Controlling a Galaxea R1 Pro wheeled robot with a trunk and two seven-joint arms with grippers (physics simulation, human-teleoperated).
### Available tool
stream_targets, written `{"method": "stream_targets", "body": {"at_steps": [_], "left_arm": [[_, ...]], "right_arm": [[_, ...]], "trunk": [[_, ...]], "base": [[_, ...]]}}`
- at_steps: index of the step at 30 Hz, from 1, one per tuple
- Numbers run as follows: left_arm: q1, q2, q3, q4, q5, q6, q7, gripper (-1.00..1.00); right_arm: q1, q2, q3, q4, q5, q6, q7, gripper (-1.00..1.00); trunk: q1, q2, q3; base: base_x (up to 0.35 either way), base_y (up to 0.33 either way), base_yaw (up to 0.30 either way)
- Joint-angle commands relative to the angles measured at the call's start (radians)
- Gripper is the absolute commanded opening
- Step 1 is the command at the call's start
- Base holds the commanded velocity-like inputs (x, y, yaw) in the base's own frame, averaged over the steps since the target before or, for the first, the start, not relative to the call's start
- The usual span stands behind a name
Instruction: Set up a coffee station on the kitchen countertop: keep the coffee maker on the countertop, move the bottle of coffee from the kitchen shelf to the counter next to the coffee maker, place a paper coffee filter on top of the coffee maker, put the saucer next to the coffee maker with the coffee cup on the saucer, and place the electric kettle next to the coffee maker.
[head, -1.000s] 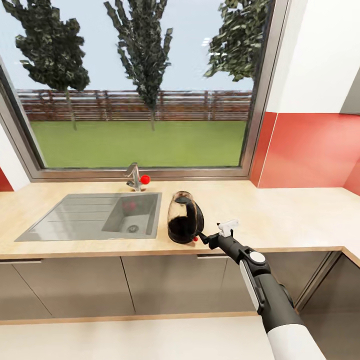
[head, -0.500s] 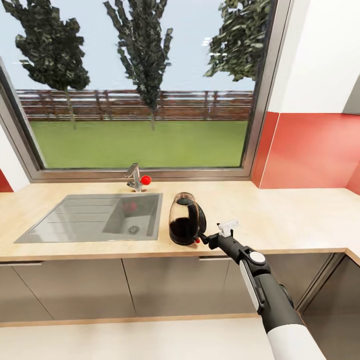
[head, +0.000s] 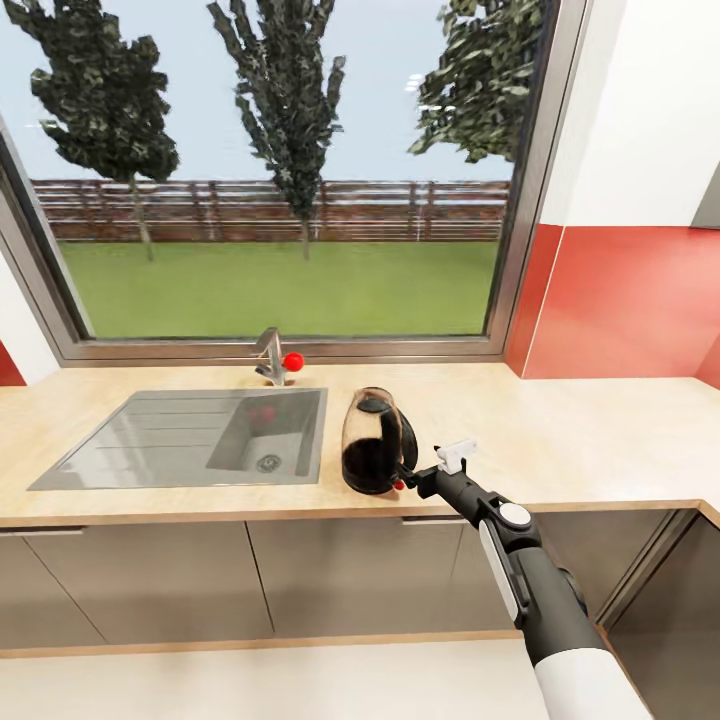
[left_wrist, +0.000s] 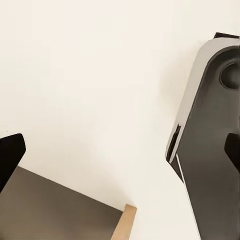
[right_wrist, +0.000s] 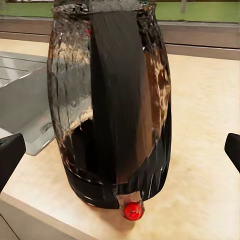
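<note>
Electric kettle stands upright on the kitchen countertop, near the front edge, just right of the steel sink. Body is rounded clear glass with a dark tint, darker toward the bottom, on a black ribbed base; black loop handle faces the robot, small red switch at the handle's foot. Right wrist view has the broad matte black handle strap running down the middle of the glass, with blotchy brown reflections on either side. Right gripper sits just beside the kettle's handle side, low, near the switch; jaws apart, the two black fingertips sit at opposite edges of the wrist view with the kettle between them, not touching it. Right arm: black forearm, white round joint cap, white upper sleeve, reaching in from the near right. Worktop is pale light wood with fine grain, over flat grey cabinet fronts. Sink is brushed steel with a ribbed drainboard on the left and the basin on the right; a metal tap with a red knob stands behind it. Glossy red backsplash far right. Left gripper: dark fingertips at opposite edges of the left wrist view, so spread apart, with a plain cream surface and a grey curved robot panel behind.
</note>
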Motion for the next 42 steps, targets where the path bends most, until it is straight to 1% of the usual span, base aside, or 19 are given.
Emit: {"method": "stream_targets", "body": {"at_steps": [1,3,5,6,9,11,16,26,33,42], "left_arm": [[0.0,0.002,-0.015,-0.003,0.006,-0.004,0.0,1.0],[-0.008,0.012,-0.02,-0.027,-0.022,-0.014,-0.003,1.0],[-0.01,0.014,-0.02,-0.04,-0.036,-0.04,-0.004,1.0],[-0.014,0.021,-0.02,-0.067,-0.073,-0.141,-0.022,1.0],[-0.017,0.025,-0.019,-0.075,-0.124,-0.169,-0.122,1.0],[-0.017,0.025,-0.019,-0.077,-0.134,-0.173,-0.148,1.0],[-0.017,0.026,-0.017,-0.077,-0.141,-0.177,-0.165,1.0],[-0.017,0.024,-0.017,-0.076,-0.141,-0.177,-0.167,1.0],[-0.017,0.025,-0.016,-0.074,-0.141,-0.177,-0.166,1.0],[-0.017,0.024,-0.016,-0.075,-0.141,-0.176,-0.167,1.0]], "right_arm": [[-0.001,0.001,-0.002,-0.001,0.01,0.004,0.005,1.0],[-0.001,0.001,-0.002,-0.001,0.01,0.004,0.004,1.0],[-0.001,0.001,-0.001,-0.001,0.01,0.004,0.004,1.0],[-0.001,0.001,0.0,0.001,0.01,0.004,0.004,1.0],[-0.001,0.001,0.0,0.001,0.011,0.004,0.004,1.0],[-0.001,0.001,0.0,0.001,0.01,0.004,0.004,1.0],[-0.001,0.001,0.0,0.001,0.011,0.004,0.004,1.0],[-0.001,0.001,0.0,0.001,0.012,0.004,0.004,1.0],[0.0,0.001,0.0,0.001,0.012,0.004,0.004,1.0],[-0.001,-0.006,0.0,0.004,0.012,0.004,0.004,1.0]], "trunk": [[0.001,-0.002,-0.002],[0.001,-0.002,-0.002],[0.001,-0.002,-0.002],[0.001,-0.002,-0.002],[0.001,-0.002,-0.002],[0.001,-0.002,-0.002],[0.001,-0.002,-0.002],[0.001,-0.002,-0.002],[0.001,-0.002,-0.002],[0.001,-0.002,-0.002]], "base": [[0.0,0.0,0.0],[0.0,0.0,0.0],[0.0,0.0,0.0],[0.0,0.0,0.0],[0.007,0.002,0.0],[0.11,0.069,0.0],[0.073,0.053,0.0],[0.007,0.003,0.0],[0.133,0.049,0.0],[0.008,0.003,0.0]]}}
